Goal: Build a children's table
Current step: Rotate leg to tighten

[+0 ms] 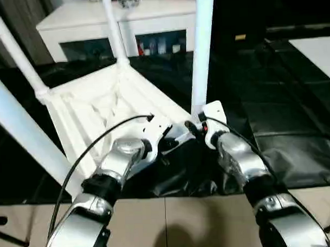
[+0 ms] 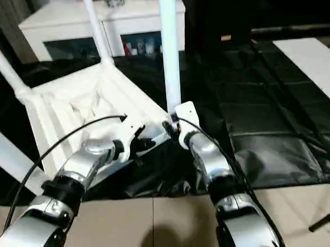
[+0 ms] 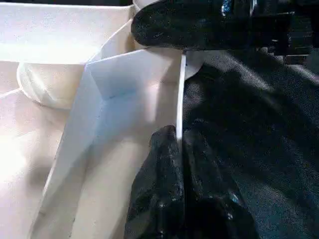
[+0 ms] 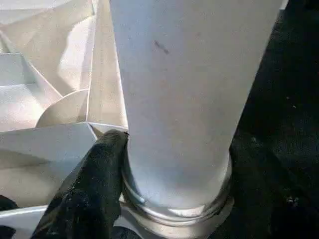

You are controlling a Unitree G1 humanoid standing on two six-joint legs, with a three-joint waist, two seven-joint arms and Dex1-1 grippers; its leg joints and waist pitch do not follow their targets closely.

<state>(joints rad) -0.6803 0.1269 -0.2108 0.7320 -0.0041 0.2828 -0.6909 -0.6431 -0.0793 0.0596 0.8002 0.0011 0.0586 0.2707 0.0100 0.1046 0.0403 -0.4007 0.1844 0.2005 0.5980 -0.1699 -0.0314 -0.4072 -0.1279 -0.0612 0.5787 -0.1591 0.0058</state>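
The children's table lies upside down on a black mat, its ribbed white tabletop facing up. Several white legs stand in its corner sockets. The nearest right leg rises by my right gripper. That gripper is partly open around the leg's base just above the socket, and one black finger touches the tube. My left gripper is shut on the thin near rim of the tabletop, close to that same corner. Both silver forearms reach in from the front.
A white cabinet with dark glass doors stands behind the table. The black mat spreads to the right, with a white panel at its far right. Tan floor lies in front. A thick leg slants across the left foreground.
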